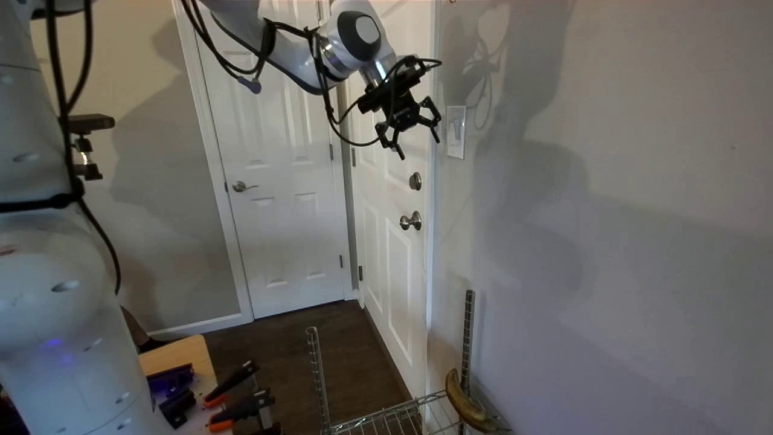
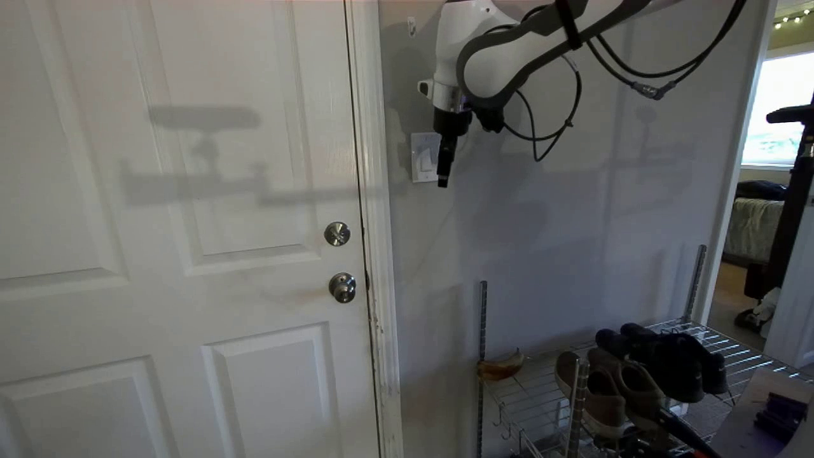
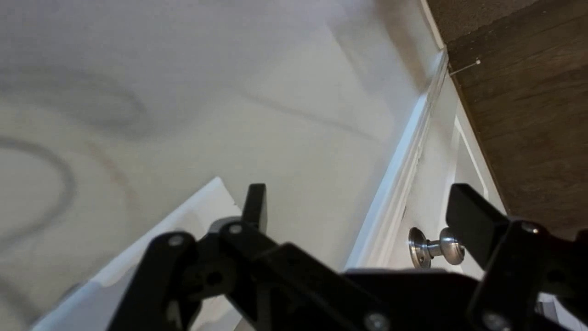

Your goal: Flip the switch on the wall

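1. Wall [image 1: 664, 199]: light grey, shadowed, meeting the frame [image 2: 379, 254] of a white door [image 2: 267, 388] with a round knob [image 2: 342, 287].
2. Tabletop [image 1: 175, 353]: low in both your exterior views; purple object [image 1: 172, 379] on it, black-and-orange tools [image 1: 244, 408] at its right edge in an exterior view.
3. Wire shelf [image 2: 534, 388]: past that right edge; you see shoes [image 2: 683, 366] and a banana [image 1: 465, 402] on it.
4. Switch [image 1: 456, 132]: on the wall beside the door frame, well above the tabletop, beyond the same edge.
5. Your gripper [image 1: 419, 149]: fingers [image 3: 255, 204] spread wide, pointing downward, near the switch, apart from it.
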